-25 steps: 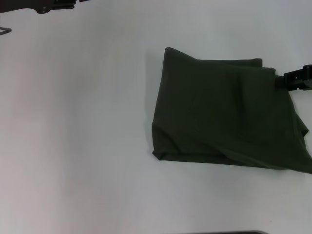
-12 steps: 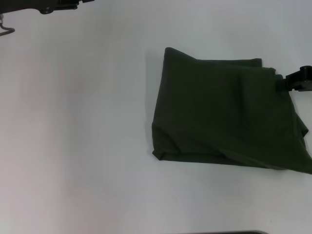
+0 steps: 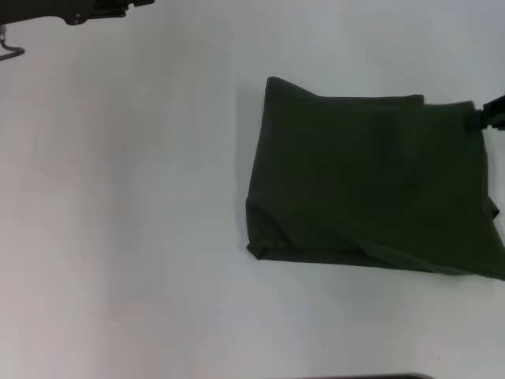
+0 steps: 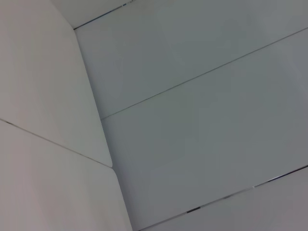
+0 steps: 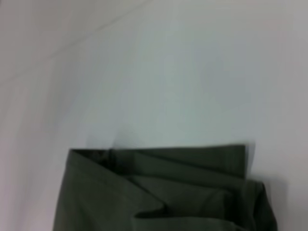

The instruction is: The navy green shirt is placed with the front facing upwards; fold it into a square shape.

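Head view: the shirt [image 3: 371, 185] lies folded into a rough, slightly skewed rectangle on the right half of the white table [image 3: 126, 205], plain green side up, its right side running off the edge of the picture. The right gripper [image 3: 491, 115] sits at the shirt's far right corner, its fingers nearly closed and pinching the cloth; only a dark tip is visible. The left arm [image 3: 75, 9] is parked at the far left edge of the table, its fingers out of sight.

Risk, as a judgement: with cloth caught at that corner, moving the gripper away could drag the top layer and undo the fold. The near edge already looks uneven, so the square is loose.
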{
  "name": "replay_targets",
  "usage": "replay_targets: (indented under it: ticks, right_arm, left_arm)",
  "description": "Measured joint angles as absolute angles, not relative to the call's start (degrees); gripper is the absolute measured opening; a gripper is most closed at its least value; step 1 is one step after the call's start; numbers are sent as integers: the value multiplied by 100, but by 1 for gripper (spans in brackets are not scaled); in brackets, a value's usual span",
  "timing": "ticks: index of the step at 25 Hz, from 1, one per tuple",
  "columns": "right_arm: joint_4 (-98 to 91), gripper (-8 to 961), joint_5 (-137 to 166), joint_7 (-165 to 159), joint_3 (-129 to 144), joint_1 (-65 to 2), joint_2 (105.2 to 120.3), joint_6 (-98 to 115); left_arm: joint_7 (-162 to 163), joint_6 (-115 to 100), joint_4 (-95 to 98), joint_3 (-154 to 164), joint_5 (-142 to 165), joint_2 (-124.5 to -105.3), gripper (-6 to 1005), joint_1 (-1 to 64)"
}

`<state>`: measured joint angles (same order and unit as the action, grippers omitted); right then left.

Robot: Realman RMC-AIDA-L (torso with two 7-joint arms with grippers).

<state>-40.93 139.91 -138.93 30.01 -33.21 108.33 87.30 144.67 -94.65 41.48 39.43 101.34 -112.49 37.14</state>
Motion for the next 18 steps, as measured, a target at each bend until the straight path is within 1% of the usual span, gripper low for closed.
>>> replay_targets:
  ticks: [3, 13, 18]
  right_arm:
    - [-4348, 25, 13988, -13956, 2799, -3314, 10829, 8897]
    - [-4392, 26, 13893, -13915, 2741, -3398, 10898, 8506]
    - [-4370, 28, 13879, -13900, 2825, -3472, 10964, 8059]
  left_arm:
    - [14466, -9465, 4148, 3942, 10134, -11248, 949, 3722]
    - [14466, -9465, 4149, 3929, 10116, -11249, 948, 3727]
    - [14466, -9466, 4141, 3924, 10103, -11265, 948, 3724]
